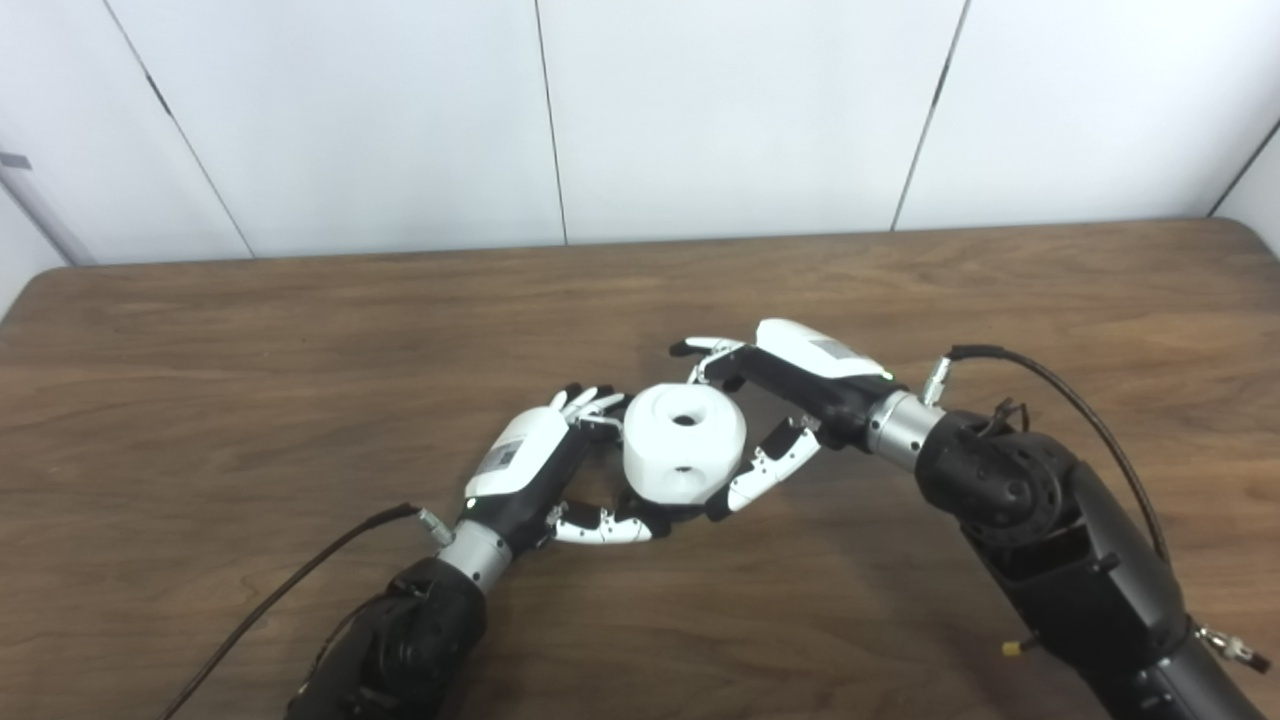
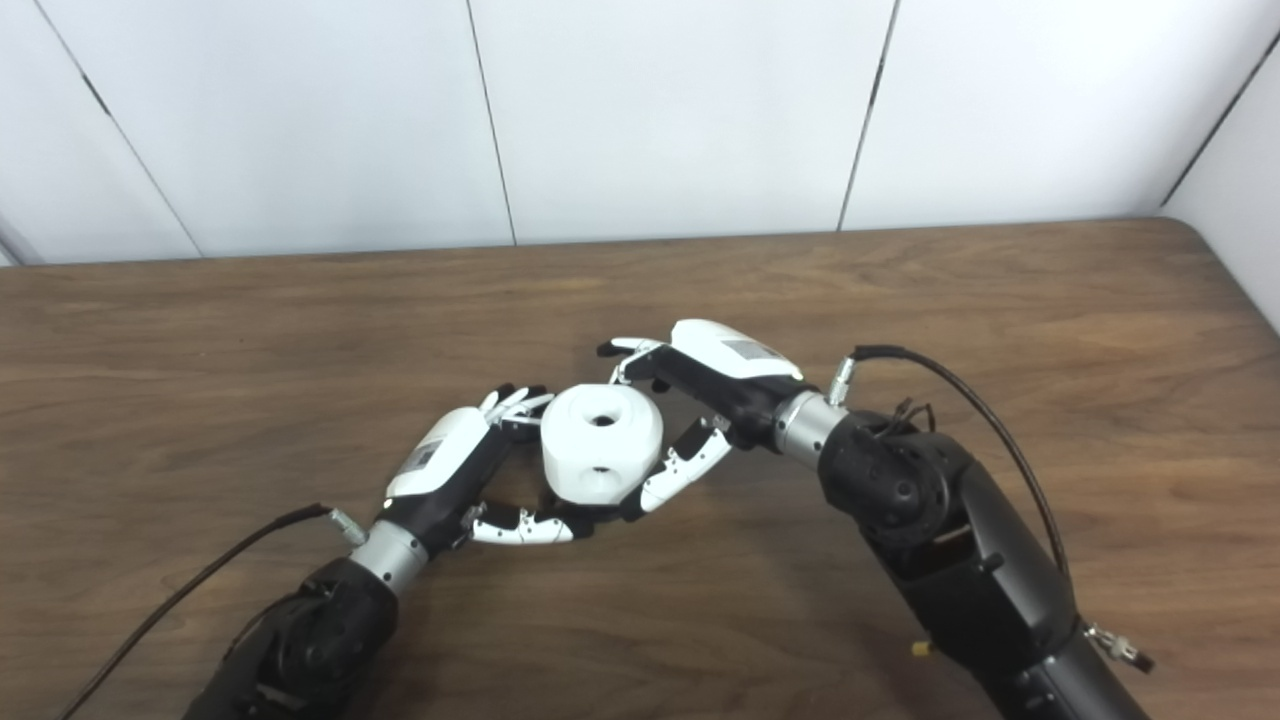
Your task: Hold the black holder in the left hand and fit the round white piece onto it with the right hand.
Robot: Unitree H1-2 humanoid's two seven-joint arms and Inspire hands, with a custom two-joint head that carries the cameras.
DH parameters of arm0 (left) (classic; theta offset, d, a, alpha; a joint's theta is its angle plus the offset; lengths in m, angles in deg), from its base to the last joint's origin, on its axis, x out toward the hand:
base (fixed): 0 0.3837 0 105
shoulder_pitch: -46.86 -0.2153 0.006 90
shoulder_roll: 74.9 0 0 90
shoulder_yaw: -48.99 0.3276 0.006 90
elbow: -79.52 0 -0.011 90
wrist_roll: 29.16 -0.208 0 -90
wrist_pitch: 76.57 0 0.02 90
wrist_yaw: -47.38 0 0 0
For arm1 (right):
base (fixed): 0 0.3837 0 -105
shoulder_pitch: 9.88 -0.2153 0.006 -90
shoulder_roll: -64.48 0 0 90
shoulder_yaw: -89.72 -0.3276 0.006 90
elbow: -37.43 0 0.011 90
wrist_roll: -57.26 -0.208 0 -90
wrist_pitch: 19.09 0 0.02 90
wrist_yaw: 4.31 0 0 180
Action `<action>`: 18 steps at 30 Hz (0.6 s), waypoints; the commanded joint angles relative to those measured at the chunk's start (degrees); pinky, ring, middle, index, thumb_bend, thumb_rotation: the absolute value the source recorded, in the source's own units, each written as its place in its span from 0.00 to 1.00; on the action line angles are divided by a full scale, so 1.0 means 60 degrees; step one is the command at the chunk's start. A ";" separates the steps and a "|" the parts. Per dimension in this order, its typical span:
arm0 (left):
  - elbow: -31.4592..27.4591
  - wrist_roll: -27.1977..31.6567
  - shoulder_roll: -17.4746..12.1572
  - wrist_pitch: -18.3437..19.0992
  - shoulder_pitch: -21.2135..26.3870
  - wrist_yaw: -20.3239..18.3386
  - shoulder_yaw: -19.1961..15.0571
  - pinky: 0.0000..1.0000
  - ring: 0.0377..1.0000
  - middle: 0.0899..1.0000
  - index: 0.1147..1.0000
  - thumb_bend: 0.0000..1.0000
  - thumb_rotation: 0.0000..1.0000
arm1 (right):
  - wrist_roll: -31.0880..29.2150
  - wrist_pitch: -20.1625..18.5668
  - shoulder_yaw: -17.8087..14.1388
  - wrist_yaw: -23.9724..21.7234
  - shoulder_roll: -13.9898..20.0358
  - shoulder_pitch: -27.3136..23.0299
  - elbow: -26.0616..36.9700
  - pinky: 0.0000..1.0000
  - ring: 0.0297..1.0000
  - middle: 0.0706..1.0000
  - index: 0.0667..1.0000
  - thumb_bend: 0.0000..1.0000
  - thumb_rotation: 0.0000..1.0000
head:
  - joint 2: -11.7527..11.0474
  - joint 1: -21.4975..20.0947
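A: Start with the biggest thing. What carries it all?

B: A table point(image 1: 300, 330) of brown wood grain, matte, with rounded far corners. The work sits a little nearer the front edge than the far edge, roughly midway between the left and right edges.

A: And the arms?

B: Both come in from the front edge. The right hand point(image 1: 800, 385), black with a glossy white shell on its back, reaches in from the right; its fingers point(image 1: 765, 468) are curled around the round white piece point(image 1: 685, 440), thumb low on the near side, the others behind it. The left hand point(image 1: 535, 465) comes from the left, fingers bent in under and beside the same piece.

A: The piece itself?

B: A thick smooth puck, matte white plastic by the look of it, with rounded edges, a hole in the top face and a smaller one in the side wall.

A: And the black holder?

B: I cannot make it out; only a dark patch shows beneath the puck between the two hands, so I cannot tell what the left fingers clamp.

A: Which step, then?

B: I judge it a handover from the right hand to the left. The next move calls for a steady left hand and a gentle release from the right.
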 commanded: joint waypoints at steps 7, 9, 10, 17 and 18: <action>0.0381 -0.0030 -0.0072 0.0514 -0.0385 -0.1039 0.0346 1.00 0.97 0.89 0.42 0.52 0.06 | -0.0706 -0.0334 -0.0475 -0.0670 0.0509 -0.0859 0.0677 0.61 0.81 0.94 1.00 1.00 0.37 | -0.0030 0.0022; 0.0393 -0.0056 -0.0066 0.0529 -0.0369 -0.1052 0.0351 1.00 0.97 0.90 0.42 0.52 0.06 | -0.0861 -0.0429 -0.0551 -0.0777 0.0574 -0.0917 0.0786 0.58 0.80 0.95 1.00 1.00 0.36 | -0.0020 0.0028; 0.0405 -0.0063 -0.0062 0.0530 -0.0362 -0.1056 0.0351 1.00 0.97 0.90 0.42 0.52 0.06 | -0.0921 -0.0464 -0.0582 -0.0811 0.0598 -0.0935 0.0824 0.59 0.81 0.96 1.00 1.00 0.35 | -0.0042 0.0039; 0.0444 0.0002 -0.0047 0.0470 -0.0362 -0.1041 0.0310 1.00 0.97 0.90 0.42 0.52 0.06 | -0.1056 -0.0578 -0.0664 -0.0845 0.0699 -0.0993 0.0889 0.63 0.85 0.98 1.00 1.00 0.35 | -0.0055 0.0069; 0.0458 0.0024 -0.0046 0.0458 -0.0363 -0.1039 0.0301 1.00 0.98 0.90 0.42 0.52 0.05 | -0.1054 -0.0566 -0.0663 -0.0831 0.0712 -0.0984 0.0886 0.63 0.84 0.97 1.00 1.00 0.35 | -0.0055 0.0069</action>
